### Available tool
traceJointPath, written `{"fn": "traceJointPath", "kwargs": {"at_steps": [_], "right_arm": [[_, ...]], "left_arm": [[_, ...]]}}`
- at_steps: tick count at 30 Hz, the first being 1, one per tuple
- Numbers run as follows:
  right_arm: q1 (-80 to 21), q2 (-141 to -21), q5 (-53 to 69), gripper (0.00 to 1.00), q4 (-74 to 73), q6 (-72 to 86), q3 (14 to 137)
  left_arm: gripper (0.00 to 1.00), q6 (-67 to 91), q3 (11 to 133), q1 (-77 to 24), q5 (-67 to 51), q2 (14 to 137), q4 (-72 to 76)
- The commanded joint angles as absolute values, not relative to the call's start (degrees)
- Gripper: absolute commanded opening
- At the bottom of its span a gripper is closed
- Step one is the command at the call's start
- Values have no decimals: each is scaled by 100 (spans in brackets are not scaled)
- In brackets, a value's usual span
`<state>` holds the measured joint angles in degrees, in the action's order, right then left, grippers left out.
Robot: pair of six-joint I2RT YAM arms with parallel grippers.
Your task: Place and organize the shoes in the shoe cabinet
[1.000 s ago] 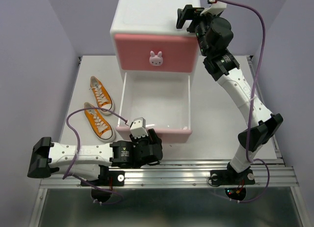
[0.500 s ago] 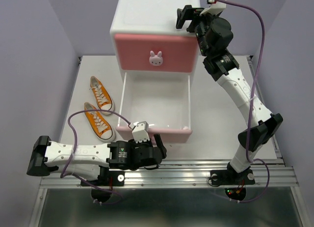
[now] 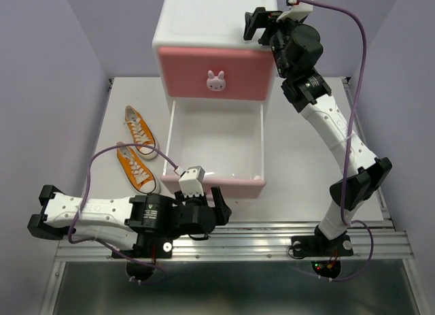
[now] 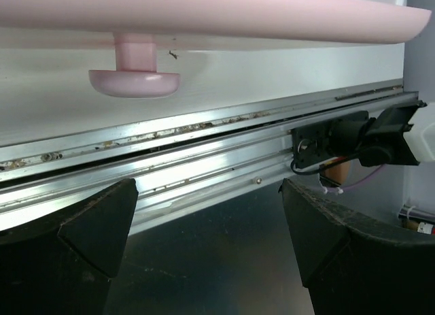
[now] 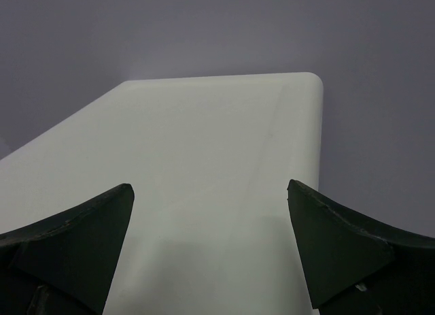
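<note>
The far orange sneaker and the near orange sneaker, both canvas with white laces and soles, lie side by side on the table's left half, just beside the shoe cabinet. This is a smooth white box with rounded corners. Its darker pink upper drawer front is closed and carries a bunny knob. The lower drawer is pulled out, white inside, behind a paler pink front.

The left gripper is raised near that front's lip, fingers spread wide and holding nothing. The right gripper hovers over the cabinet's top, fingers likewise apart.

The table is matte white, edged by a ribbed aluminium rail, with lavender walls around it.
</note>
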<state>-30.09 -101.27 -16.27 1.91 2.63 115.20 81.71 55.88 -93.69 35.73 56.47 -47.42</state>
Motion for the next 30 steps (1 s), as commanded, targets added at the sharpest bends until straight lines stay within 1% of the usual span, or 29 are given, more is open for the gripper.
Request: {"fn": "traceJointPath", "kwargs": {"at_steps": [1, 8, 12, 17, 19, 20, 21, 22, 23, 29, 30], "right_arm": [[-3155, -11180, -1345, 100, -2391, 571, 10749], [-3155, -11171, -1283, 100, -2391, 642, 10810], [-3155, -11171, -1231, 100, -2417, 650, 10828], [-3155, -11066, -1073, 100, -2417, 738, 10802], [-3155, -11039, -1055, 100, -2452, 782, 10828], [-3155, -11048, -1063, 100, -2496, 791, 10906], [-3155, -11074, -1063, 100, -2592, 800, 10959], [-3155, -11092, -1072, 100, -2654, 800, 11021], [-3155, -11109, -1046, 100, -2689, 800, 11074], [-3155, -11241, -932, 100, -2795, 800, 11566], [-3155, -11285, -906, 100, -2786, 800, 11845]], "left_arm": [[99, 8051, 6107, -9440, 3876, 5388, -5264], [99, 7594, 6995, -9440, 4218, 5686, -5563], [99, 7286, 7531, -9448, 4473, 5713, -5475], [99, 7164, 8559, -9387, 5350, 6037, -5704], [99, 6612, 8929, -9133, 5563, 6266, -5477], [99, 6366, 9034, -8940, 5537, 6345, -5345], [99, 5737, 9105, -8390, 5380, 6450, -4996], [99, 5426, 9149, -8063, 5153, 6486, -4792], [99, 5301, 9176, -7790, 4855, 6512, -4660], [99, 5195, 9167, -5917, 4571, 6416, -4044], [99, 5186, 9184, -5680, 4501, 6407, -3904]]}}
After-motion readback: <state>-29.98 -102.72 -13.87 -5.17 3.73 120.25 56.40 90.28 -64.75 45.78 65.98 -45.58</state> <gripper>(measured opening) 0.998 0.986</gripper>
